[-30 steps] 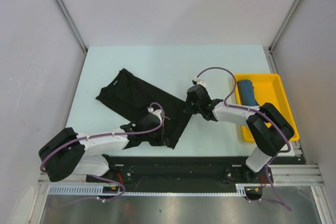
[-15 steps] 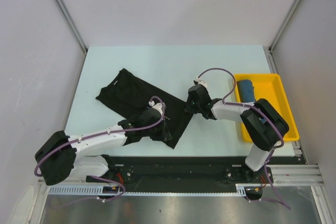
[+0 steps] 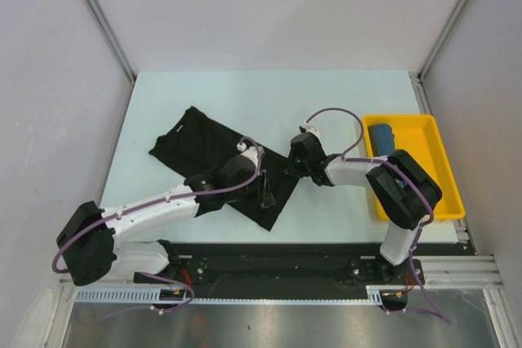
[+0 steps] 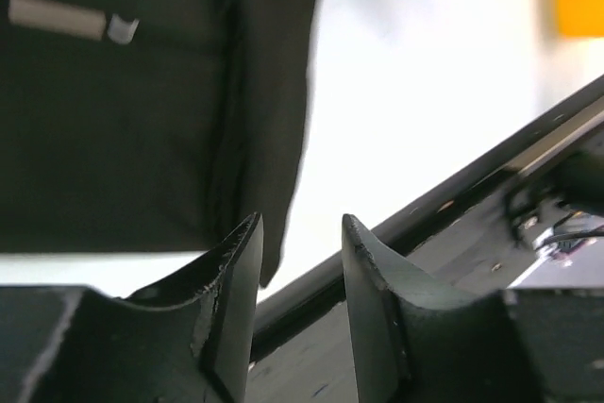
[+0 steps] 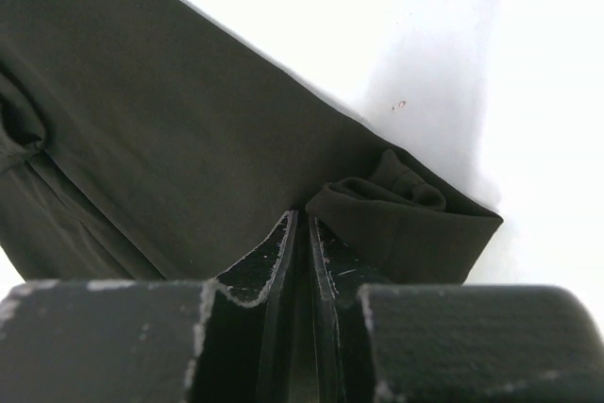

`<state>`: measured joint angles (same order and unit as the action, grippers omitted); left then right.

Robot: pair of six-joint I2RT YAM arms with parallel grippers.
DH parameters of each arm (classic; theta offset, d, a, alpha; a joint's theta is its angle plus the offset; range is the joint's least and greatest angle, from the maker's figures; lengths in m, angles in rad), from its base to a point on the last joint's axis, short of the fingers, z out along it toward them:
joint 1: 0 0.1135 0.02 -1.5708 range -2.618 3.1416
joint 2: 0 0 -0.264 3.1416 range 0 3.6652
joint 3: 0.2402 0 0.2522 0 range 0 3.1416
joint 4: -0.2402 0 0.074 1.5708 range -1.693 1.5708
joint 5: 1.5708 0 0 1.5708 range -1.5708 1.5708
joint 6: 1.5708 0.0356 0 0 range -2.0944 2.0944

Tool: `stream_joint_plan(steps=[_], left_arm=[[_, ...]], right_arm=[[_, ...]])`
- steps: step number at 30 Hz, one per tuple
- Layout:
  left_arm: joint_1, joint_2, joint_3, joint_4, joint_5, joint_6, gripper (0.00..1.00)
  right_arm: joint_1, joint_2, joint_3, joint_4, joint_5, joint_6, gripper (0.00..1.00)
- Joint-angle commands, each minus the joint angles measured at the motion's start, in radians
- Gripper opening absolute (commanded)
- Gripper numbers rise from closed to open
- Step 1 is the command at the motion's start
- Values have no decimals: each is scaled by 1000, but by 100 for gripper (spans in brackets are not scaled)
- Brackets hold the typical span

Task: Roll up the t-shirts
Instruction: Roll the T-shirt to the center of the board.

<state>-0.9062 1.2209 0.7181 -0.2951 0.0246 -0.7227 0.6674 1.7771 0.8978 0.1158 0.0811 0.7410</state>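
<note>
My left gripper [image 4: 302, 226] hangs open over the black shirt [image 3: 204, 148]; my right gripper [image 5: 302, 220] pinches its bunched right edge.

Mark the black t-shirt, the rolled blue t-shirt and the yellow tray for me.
black t-shirt [image 3: 196, 143]: top external view, flat cloth at its far-left part.
rolled blue t-shirt [image 3: 383, 143]: top external view, middle of the roll.
yellow tray [image 3: 420, 152]: top external view, bare floor beside the roll.
</note>
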Motion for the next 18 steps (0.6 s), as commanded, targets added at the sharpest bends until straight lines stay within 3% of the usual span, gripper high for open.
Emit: stream_joint_plan(steps=[1, 10, 18], left_arm=[[6, 87, 135, 34, -23, 60, 42], [7, 317, 201, 160, -23, 103, 31], [16, 411, 208, 180, -95, 103, 25]], right_arm=[[-5, 38, 9, 15, 9, 14, 14], [-8, 35, 9, 5, 9, 24, 13], [-25, -53, 9, -31, 11, 8, 14]])
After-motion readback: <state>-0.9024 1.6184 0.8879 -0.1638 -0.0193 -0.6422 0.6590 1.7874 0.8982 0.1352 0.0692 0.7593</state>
